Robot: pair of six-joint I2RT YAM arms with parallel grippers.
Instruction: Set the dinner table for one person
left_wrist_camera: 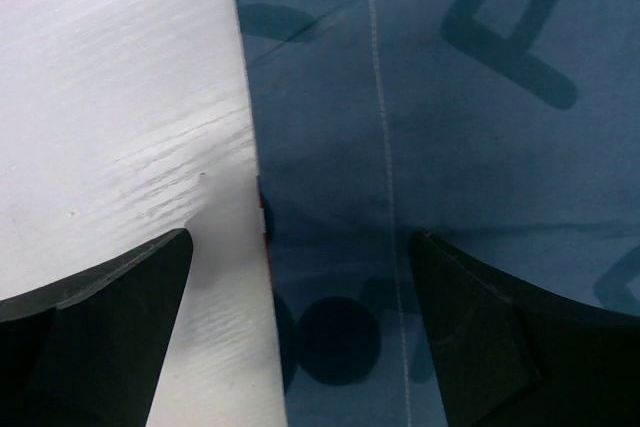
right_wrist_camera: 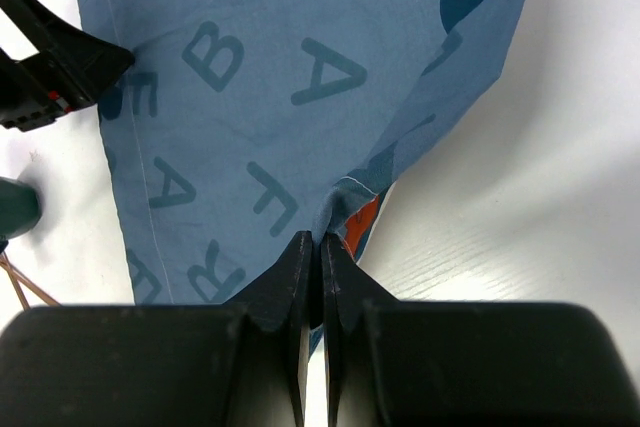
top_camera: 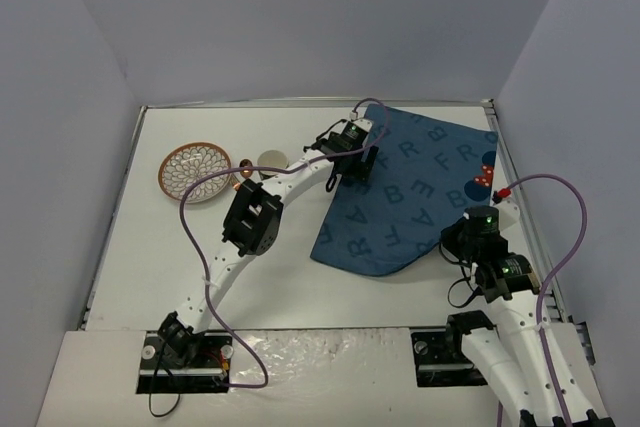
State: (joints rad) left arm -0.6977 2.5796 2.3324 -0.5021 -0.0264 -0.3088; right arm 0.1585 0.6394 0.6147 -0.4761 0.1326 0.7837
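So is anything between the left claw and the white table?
Partly. The open left gripper sits over the blue cloth mat at its edge: the mat covers the dinner table under one finger, while the other finger has bare table below.

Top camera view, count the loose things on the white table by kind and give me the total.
Blue cloth mat: 1
Patterned plate: 1
Small pale cup: 1
Total: 3
Copper-coloured bits beside the cup are too small to make out, so they are left uncounted.
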